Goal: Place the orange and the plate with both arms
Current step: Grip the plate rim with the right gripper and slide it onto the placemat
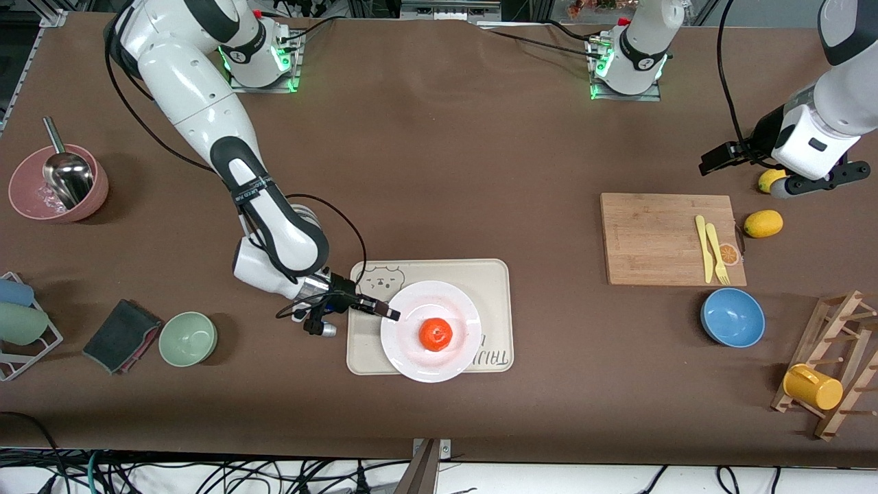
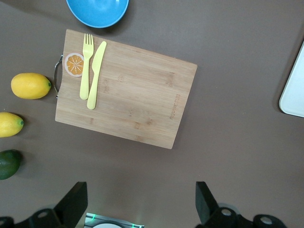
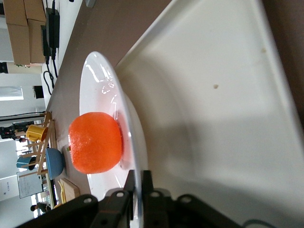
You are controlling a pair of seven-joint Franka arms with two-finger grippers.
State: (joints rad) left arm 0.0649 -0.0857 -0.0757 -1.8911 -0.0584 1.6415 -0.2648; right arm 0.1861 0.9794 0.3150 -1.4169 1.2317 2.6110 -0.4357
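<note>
The right gripper [image 1: 389, 313] pinched the plate [image 1: 413, 357] rim — the orange [image 1: 435, 334] sat on it — while the left gripper [image 2: 140, 202] waited, jaws wide, above the table.

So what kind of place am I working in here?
Most likely a robotics lab dressed as a kitchen. The two arm bases are bolted to a brown-covered table with loose cables along its edge, and tableware is laid out as props: a cutting board, a mug rack, bowls. The right wrist view shows stacked cardboard boxes.

Yellow fork [image 1: 717, 254] and knife [image 1: 704, 248] lie on the cutting board [image 1: 658, 240].
</note>
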